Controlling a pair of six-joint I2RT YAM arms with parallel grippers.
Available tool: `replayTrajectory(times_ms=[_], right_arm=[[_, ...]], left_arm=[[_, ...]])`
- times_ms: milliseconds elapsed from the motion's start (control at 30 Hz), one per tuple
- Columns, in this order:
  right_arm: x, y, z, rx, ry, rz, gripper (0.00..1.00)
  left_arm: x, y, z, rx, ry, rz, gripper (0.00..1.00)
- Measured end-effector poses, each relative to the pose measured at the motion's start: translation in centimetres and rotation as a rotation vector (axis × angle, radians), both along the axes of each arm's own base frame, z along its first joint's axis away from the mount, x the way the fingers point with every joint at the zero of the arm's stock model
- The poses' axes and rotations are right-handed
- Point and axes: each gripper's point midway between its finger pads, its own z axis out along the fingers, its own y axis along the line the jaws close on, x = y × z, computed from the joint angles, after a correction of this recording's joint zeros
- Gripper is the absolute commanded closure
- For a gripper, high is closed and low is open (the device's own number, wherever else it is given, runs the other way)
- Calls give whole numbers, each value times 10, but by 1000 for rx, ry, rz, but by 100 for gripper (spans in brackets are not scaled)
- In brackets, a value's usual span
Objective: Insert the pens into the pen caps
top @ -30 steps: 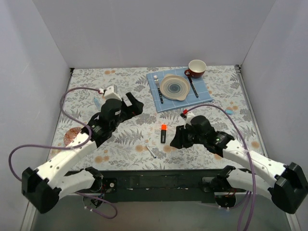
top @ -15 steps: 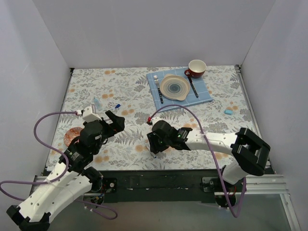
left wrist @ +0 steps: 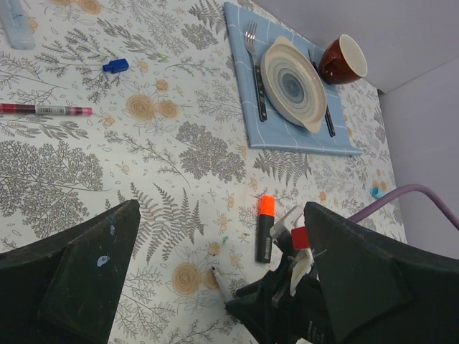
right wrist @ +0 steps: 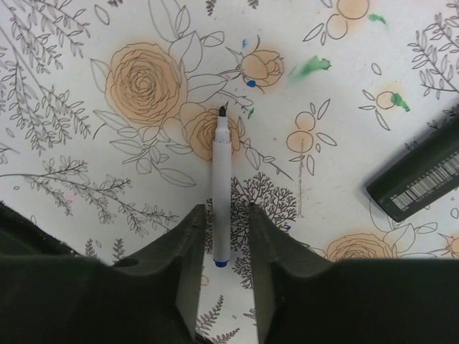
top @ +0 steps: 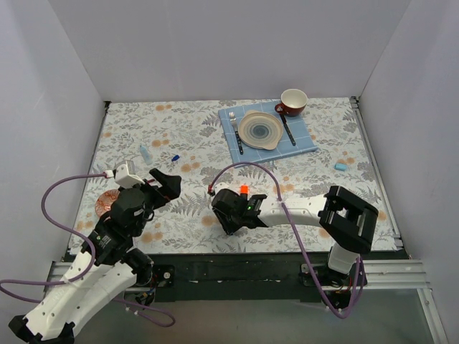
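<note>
Pen axis: the white-grey pen (right wrist: pixel 221 179) lies lengthwise inside your right gripper (right wrist: pixel 227 218), tip pointing away.
Jaws: part-open, straddling its blue end, nothing clamped.

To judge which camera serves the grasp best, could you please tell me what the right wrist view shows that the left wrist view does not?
Only the right wrist view shows the right gripper straddling the white-grey pen, one finger on each side with slim gaps, and the pen's blue end.

Only the left wrist view shows the red pen, the blue cap, the plate, the red cup and the wide-open left gripper.

Both show the black marker and the white-grey pen, though the left wrist view catches only its tip and part of its barrel.
</note>
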Motion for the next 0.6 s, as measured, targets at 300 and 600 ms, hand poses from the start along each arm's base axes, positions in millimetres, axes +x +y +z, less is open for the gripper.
replayTrajectory(times_ms=[300, 600], right_arm=[[13, -13, -1, -77, -100, -43, 95], [19, -40, -1, -133, -172, -86, 99]], left_arm=[[-3, -16, -23, -31, 81, -58, 6], [-9, -45, -70, -118, 210, -142, 7]])
